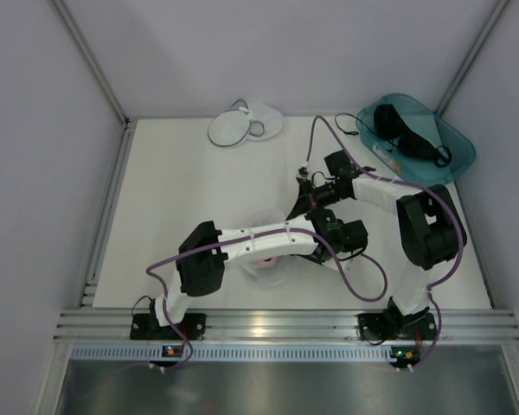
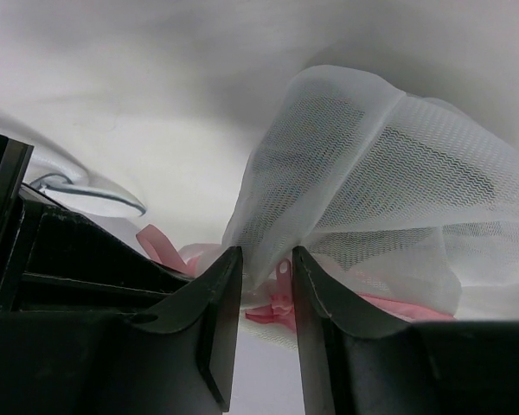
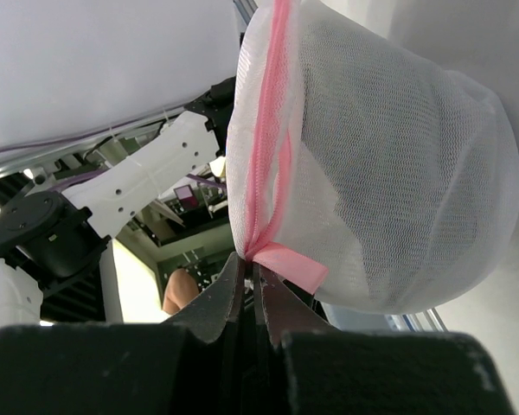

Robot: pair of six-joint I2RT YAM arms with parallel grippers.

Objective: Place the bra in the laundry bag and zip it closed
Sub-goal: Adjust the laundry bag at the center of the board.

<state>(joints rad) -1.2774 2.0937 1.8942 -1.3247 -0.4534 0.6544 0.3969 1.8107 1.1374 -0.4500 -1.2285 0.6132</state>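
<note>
On task, I think: right gripper [image 3: 249, 272] clamped on pink bag [image 3: 389, 173] zip tab, left gripper [image 2: 259, 268] closing on its zip pull. The bra [image 1: 404, 138] sits in bin [image 1: 454, 151] well beyond right gripper; grey-rimmed bag [image 1: 242, 127] far ahead, untouched. Next: grip zip pull, work the zip.

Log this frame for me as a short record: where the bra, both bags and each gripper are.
bra: in the teal bin, far right
other mesh bag: grey-rimmed, at the far edge of the table, untouched
pink-rimmed laundry bag: held by the right gripper
left gripper: jaws closing on its zip pull
right gripper: jaws shut on the end of its pink zip
task status: bra not yet bagged
</note>
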